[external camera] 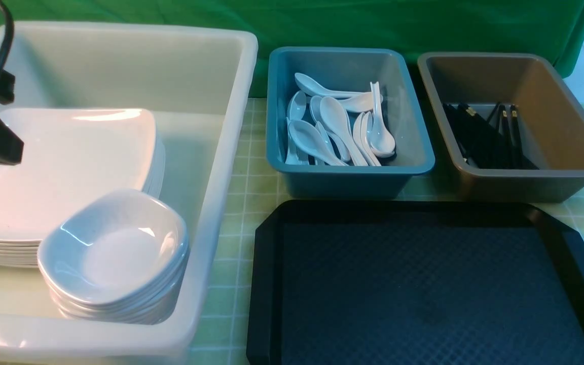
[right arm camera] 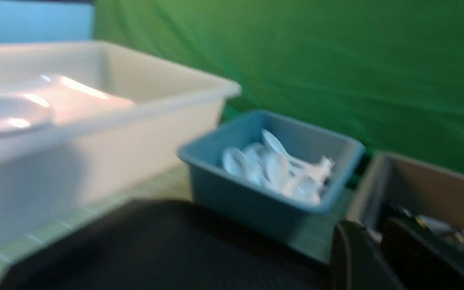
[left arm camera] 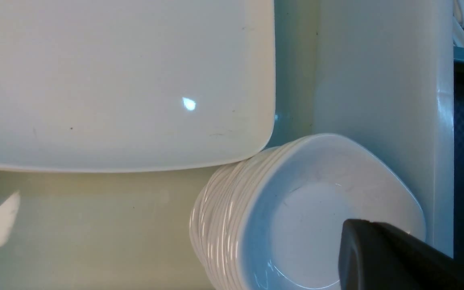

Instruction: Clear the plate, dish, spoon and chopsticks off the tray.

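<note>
Black and bare, the tray (external camera: 424, 284) lay near right. Plates (external camera: 64, 167) and bowls (external camera: 114, 253) sat stacked in the white tub (external camera: 221, 152) at left, spoons (external camera: 337, 126) in the teal tub (external camera: 348, 172), chopsticks (external camera: 484, 137) in the brown tub (external camera: 525, 177). The left gripper (left arm camera: 377, 257) hung closed over the bowls; the right gripper (right arm camera: 377, 257) stood slightly parted, empty.

Bright glare, blurred right wrist view

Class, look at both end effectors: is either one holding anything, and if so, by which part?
Nothing is held. The left end effector is shut, with nothing between its fingers, above the small bowls. The right end effector shows only a bare gap.
</note>
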### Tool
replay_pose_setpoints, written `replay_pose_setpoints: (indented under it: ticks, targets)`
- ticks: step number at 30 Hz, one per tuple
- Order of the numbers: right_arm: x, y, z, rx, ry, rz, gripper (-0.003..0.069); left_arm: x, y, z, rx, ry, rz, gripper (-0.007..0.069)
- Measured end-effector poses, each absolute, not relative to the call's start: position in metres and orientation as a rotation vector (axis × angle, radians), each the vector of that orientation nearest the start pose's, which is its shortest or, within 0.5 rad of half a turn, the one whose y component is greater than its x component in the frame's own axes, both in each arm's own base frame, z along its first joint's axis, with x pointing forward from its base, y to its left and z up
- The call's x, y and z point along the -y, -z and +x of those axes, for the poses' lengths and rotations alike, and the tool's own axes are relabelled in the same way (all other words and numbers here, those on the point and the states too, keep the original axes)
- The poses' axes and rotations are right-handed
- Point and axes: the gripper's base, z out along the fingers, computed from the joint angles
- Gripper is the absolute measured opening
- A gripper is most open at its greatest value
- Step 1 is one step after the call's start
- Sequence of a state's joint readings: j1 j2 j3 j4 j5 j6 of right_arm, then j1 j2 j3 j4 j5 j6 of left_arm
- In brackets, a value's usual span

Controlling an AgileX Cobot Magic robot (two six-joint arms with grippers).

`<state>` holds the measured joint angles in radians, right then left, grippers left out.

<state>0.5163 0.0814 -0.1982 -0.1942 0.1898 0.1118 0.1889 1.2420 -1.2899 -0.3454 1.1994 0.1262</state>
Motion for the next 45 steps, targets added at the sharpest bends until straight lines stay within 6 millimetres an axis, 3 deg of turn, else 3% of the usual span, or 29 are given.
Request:
replay_pose_setpoints:
  ticks: [7, 10, 26, 32, 33, 36, 41, 45]
  targets:
    - [-0.014, -0.204, 0.054, -1.639, -0.147, -0.297, 0.0118, -0.016, -0.384, 0.235, -2.566, 0.348, -0.13, -0.0016]
    - [-0.011, -0.191, 0.055, -1.699, -0.106, -0.253, 0.0125, -0.016, -0.384, 0.236, -2.565, 0.347, -0.126, -0.0016]
    - [-0.01, -0.19, 0.055, -1.715, -0.161, -0.156, 0.0161, -0.015, -0.386, 0.227, -2.568, 0.319, -0.082, -0.0016]
    - [-0.01, -0.19, 0.055, -1.714, -0.161, -0.156, 0.0172, -0.012, -0.386, 0.2, -2.544, 0.273, -0.048, -0.0016]
    - [-0.01, -0.19, 0.055, -1.714, -0.161, -0.156, 0.0176, -0.009, -0.382, 0.185, -2.535, 0.264, -0.042, -0.0016]
    - [-0.01, -0.19, 0.055, -1.714, -0.161, -0.156, 0.018, -0.006, -0.374, 0.167, -2.509, 0.257, -0.036, -0.0016]
    - [-0.01, -0.19, 0.055, -1.714, -0.161, -0.156, 0.0192, 0.01, -0.345, 0.119, -2.322, 0.317, -0.003, -0.0016]
    - [-0.01, -0.19, 0.055, -1.714, -0.161, -0.156, 0.0203, 0.019, -0.339, 0.091, -2.118, 0.361, -0.027, -0.0016]
